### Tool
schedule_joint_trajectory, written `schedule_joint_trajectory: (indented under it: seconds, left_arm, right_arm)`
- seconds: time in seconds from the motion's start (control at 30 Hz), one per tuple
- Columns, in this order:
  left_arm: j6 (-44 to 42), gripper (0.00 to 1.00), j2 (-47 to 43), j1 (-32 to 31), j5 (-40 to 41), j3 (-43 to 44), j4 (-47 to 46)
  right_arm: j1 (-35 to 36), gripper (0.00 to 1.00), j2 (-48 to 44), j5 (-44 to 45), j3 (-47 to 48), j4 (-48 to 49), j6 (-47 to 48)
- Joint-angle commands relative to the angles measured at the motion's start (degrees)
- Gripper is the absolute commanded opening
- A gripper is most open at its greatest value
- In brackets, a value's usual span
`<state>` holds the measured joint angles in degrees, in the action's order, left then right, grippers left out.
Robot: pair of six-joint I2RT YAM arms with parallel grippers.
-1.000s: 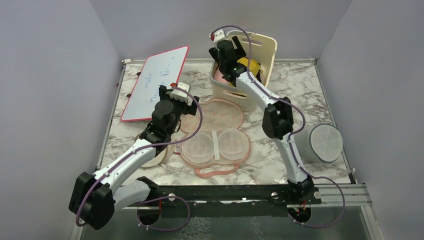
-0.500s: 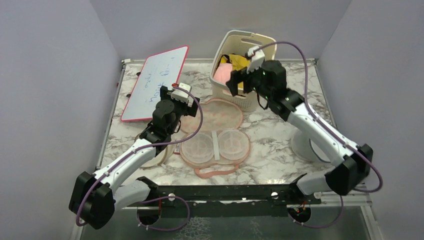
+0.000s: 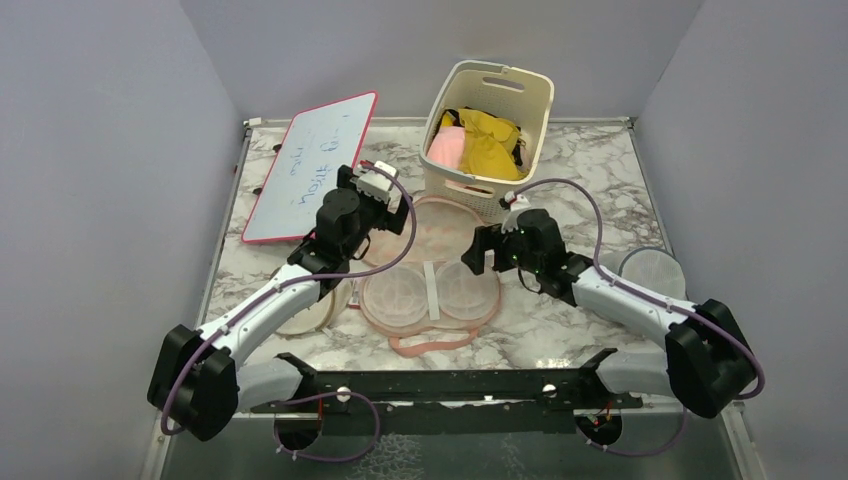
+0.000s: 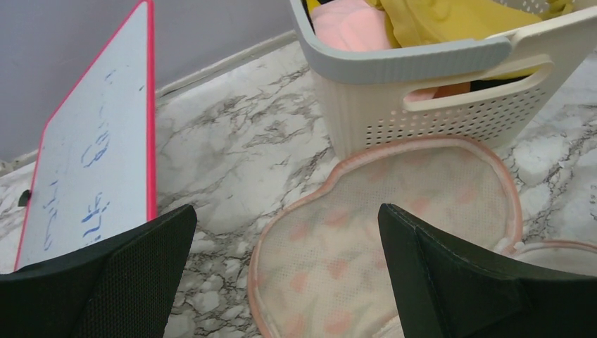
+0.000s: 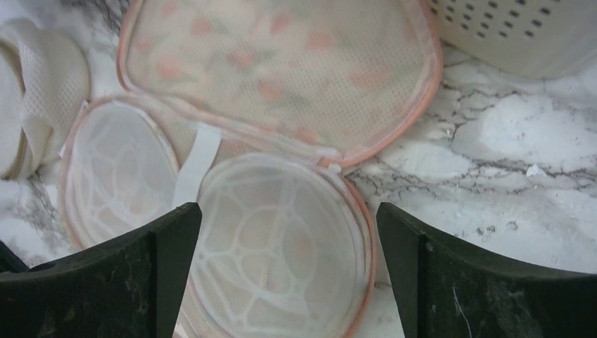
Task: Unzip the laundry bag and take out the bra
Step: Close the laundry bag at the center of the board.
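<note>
my left tool [image 4: 287, 232] and right tool [image 5: 288, 225] both hang spread wide, nothing between the fingers, above the laundry bag [image 3: 440, 232] — it lies flipped open midway between the desk's side edges. the bra [image 3: 490, 140] sits in the basket [image 3: 535, 100] at the far edge.

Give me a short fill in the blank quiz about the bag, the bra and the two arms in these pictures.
1. The yellow bra lies inside the cream ____.
2. The laundry bag lies spread ____ on the table.
3. The left tool and the right tool hold ____.
4. The garment beside the bra is ____.
Missing words: basket; open; nothing; pink.
</note>
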<state>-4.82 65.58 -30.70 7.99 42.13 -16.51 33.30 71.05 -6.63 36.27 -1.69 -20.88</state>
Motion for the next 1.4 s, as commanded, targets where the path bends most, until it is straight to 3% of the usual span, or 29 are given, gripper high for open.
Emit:
schedule_joint_trajectory:
  seconds: [0.0, 0.17, 0.37, 0.7, 0.83, 1.03, 1.3, 1.37]
  left_arm:
    - [0.8, 0.99, 2.4, 0.3, -5.2, 3.2, 2.7]
    - [0.9, 0.99, 2.8, 0.3, -6.7, 3.1, 2.3]
    - [0.4, 0.99, 3.1, 0.3, -6.4, 3.0, 2.4]
    - [0.6, 0.99, 3.0, 0.3, -6.8, 3.2, 2.5]
    - [0.7, 0.99, 2.8, 0.3, -7.0, 3.2, 2.4]
    - [0.9, 0.99, 2.6, 0.3, -7.3, 3.2, 2.4]
    - [0.1, 0.99, 2.3, 0.3, -8.5, 2.8, 2.3]
    - [-0.8, 0.99, 2.5, 0.3, -10.3, 2.4, 1.7]
  right_arm:
    - [-0.1, 0.93, 3.2, 8.3, -0.6, 13.0, -3.5]
    - [-0.2, 0.91, 10.8, 12.6, -2.2, 27.2, -4.2]
    - [-2.4, 0.81, 19.8, 12.3, -2.4, 41.5, -3.8]
    - [-5.7, 0.73, 31.4, 10.4, -1.9, 54.8, -6.2]
    - [-5.6, 0.59, 34.2, 6.8, -4.0, 65.1, -5.6]
    - [-5.6, 0.33, 37.2, 6.7, -5.9, 73.2, -6.8]
    - [-5.7, 0.02, 36.1, 0.0, -6.2, 73.8, -2.0]
    - [-5.7, 0.01, 34.2, -2.7, -7.4, 74.2, 0.6]
